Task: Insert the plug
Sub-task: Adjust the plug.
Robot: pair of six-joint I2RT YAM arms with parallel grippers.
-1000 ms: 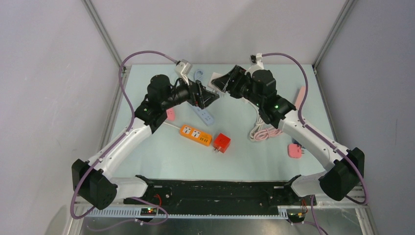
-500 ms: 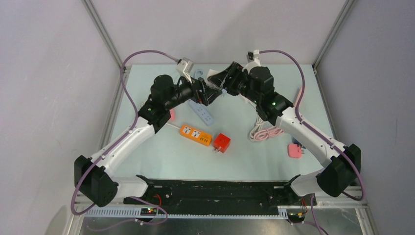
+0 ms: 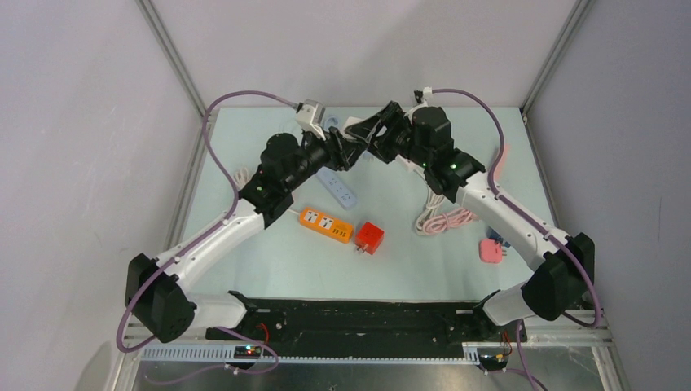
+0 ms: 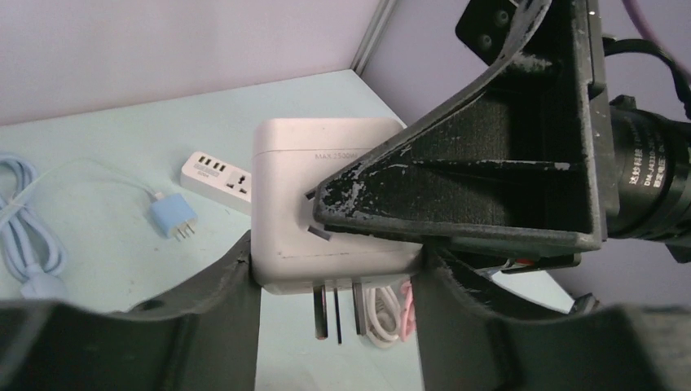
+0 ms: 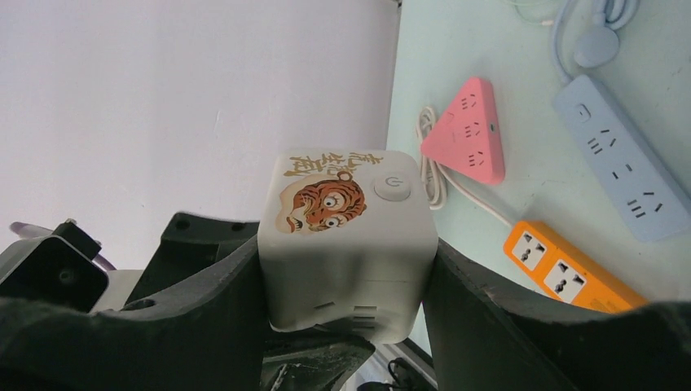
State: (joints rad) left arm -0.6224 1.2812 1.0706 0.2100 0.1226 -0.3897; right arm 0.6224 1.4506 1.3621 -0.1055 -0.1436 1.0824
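A white cube plug (image 4: pixel 326 204) with metal prongs underneath hangs above the back of the table. It carries a tiger sticker and a round button in the right wrist view (image 5: pixel 346 236). My left gripper (image 4: pixel 336 281) is shut on its lower sides, prongs pointing down between the fingers. My right gripper (image 5: pixel 346 273) is shut on the same cube from the other side, and one of its fingers (image 4: pixel 456 187) lies across the cube's face. In the top view the two grippers (image 3: pixel 346 151) (image 3: pixel 365 134) meet at the cube (image 3: pixel 352 125).
On the table lie a blue power strip (image 3: pixel 338 189), an orange power strip (image 3: pixel 326 224), a red cube (image 3: pixel 369 238), a pink cable coil (image 3: pixel 444 220), a pink plug (image 3: pixel 491 250), a pink triangular socket (image 5: pixel 468 130), a white strip (image 4: pixel 216 173) and a blue plug (image 4: pixel 173 220).
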